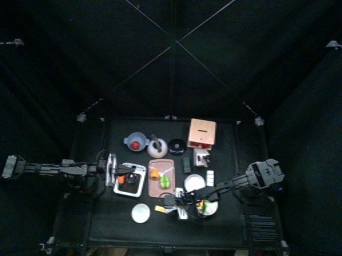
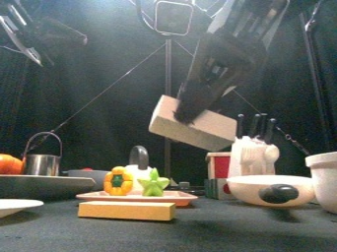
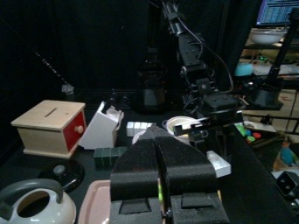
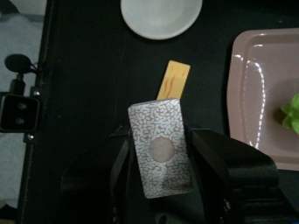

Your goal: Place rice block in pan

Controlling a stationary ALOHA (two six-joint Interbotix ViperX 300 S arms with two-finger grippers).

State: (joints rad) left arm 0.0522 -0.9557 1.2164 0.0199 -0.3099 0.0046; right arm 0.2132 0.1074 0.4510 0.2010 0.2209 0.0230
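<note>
Black curtains are hanging all around the small table (image 1: 100, 200). At about five o'clock on it, the right tool (image 4: 163, 162) is squeezing the rice block (image 4: 160, 157) by its long sides, up in the air. It looks stiff, light and maybe slippery. The left tool (image 3: 170, 166) is resting, pressed together, at nine o'clock.

Pink tray (image 2: 137, 199) near the tabletop's middle, holding a yellow pepper (image 2: 118, 180) and a green star-shaped piece (image 2: 154, 183). Yellow block (image 2: 128, 210) just before it. Kettle (image 2: 43, 157) further left. White bowl (image 2: 270, 189) and knife block (image 2: 249, 150) right.
</note>
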